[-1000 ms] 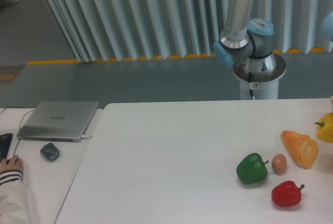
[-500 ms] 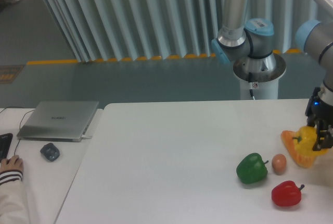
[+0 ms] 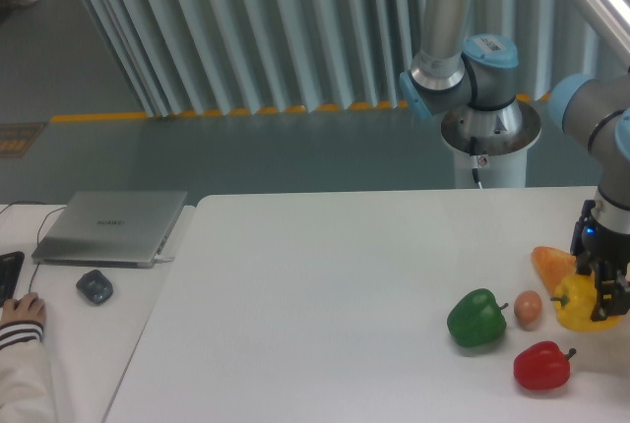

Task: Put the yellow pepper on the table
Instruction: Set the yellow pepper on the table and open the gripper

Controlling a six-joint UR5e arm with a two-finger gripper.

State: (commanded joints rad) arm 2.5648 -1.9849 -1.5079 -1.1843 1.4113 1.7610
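Observation:
The yellow pepper (image 3: 581, 307) is at the right side of the white table (image 3: 325, 285), low over the orange-tan bread (image 3: 549, 262) and just right of the egg. My gripper (image 3: 602, 297) comes down from above and is shut on the yellow pepper, its dark fingers on either side of it. I cannot tell whether the pepper touches the tabletop or hangs slightly above it. The pepper covers most of the bread.
A green pepper (image 3: 476, 319), a small brown egg (image 3: 528, 308) and a red pepper (image 3: 541, 366) lie close to the left and below the gripper. The arm's base (image 3: 489, 138) stands behind the table. A laptop (image 3: 110, 227), a mouse (image 3: 94, 286) and a person's hand (image 3: 20, 317) are on the left desk.
The gripper with the yellow pepper came in from the right edge and has moved down and slightly left, now in front of the bread, nearer the egg.

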